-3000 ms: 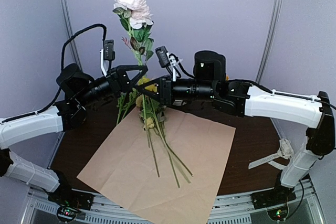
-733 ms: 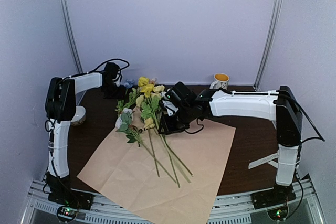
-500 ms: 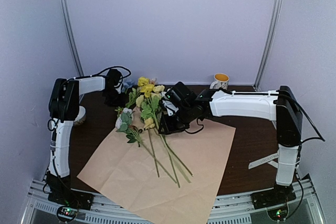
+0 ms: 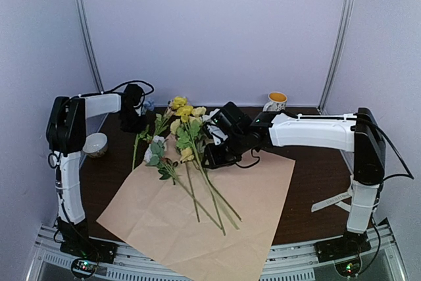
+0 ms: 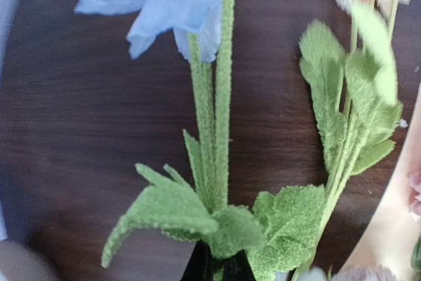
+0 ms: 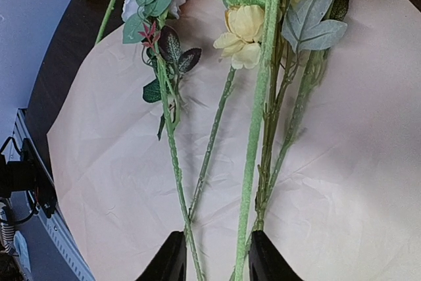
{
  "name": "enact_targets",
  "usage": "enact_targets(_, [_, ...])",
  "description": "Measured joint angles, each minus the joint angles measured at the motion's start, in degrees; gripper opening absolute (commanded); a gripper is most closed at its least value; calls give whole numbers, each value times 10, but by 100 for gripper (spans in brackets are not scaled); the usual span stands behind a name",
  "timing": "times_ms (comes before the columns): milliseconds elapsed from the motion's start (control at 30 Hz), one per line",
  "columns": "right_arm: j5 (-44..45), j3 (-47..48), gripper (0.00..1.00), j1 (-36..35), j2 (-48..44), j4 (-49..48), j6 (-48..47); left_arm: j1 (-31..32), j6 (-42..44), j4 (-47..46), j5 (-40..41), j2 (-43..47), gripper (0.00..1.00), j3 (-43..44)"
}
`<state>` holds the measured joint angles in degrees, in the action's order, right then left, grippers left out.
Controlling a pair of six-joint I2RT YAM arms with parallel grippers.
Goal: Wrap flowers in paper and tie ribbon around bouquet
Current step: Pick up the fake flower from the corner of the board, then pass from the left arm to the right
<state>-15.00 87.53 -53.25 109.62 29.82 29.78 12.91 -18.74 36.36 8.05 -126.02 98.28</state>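
Nearest the arm bases: paper [image 4: 158, 228], one sheet, peach-tan face up, spread flat on the table [image 4: 316, 162], corner toward the viewer.

Near right, off the sheet: ribbon [image 4: 332, 203], cream, loose, well apart from both grippers.

Across the sheet: flowers [image 4: 187, 143], one loose bunch, lying flat. Long axis ran diagonally, with cut stem ends near and to the right, and blossoms far and to the left, past the sheet's far edge.

Over the middle of those stems: right gripper [image 4: 212, 154], fingers spread to either side of two or three stems and pinching none, as its wrist view showed.

Left of the bunch, beside the sheet: bowl [image 4: 97, 143], white.

Far left, over bare tabletop: left gripper [image 5: 217, 269], fingers pressed together on the paired fuzzy stems of the blue flower [image 5: 164, 4], just below its leaves. Blossom pointed away from the fingers, toward the back wall. This stem lay near the bunch but apart from it, to its left, at an angle to it, cut end near and to the left. Judged: the left arm, already holding it, would carry it rightward onto the bunch, heads level.

Far right: mug [image 4: 276, 101], not involved.
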Motion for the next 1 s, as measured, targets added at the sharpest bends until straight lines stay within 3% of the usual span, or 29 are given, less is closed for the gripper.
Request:
enact_targets(333, [1, -13, 36, 0, -14, -9, -9, -9, 24, -100, 76, 250, 0, -92])
enact_targets(500, [-16, -42, 38, 0, -50, -39, -30, 3, 43, -162, 90, 377, 0, -180])
enact_targets(633, [-36, -63, 40, -1, -101, -75, -58, 76, 118, -204, 185, 455, 0, -184])
enact_targets(800, [-89, -84, 43, -9, -161, -149, -96, 214, 230, -292, 280, 535, 0, -185])
enact_targets(900, [-123, -93, 43, -21, -189, -195, -112, 240, 224, -299, 261, 572, 0, -185])
enact_targets(1000, [-155, -93, 43, -30, -203, -243, -119, 236, 193, -308, 172, 605, 0, -188])
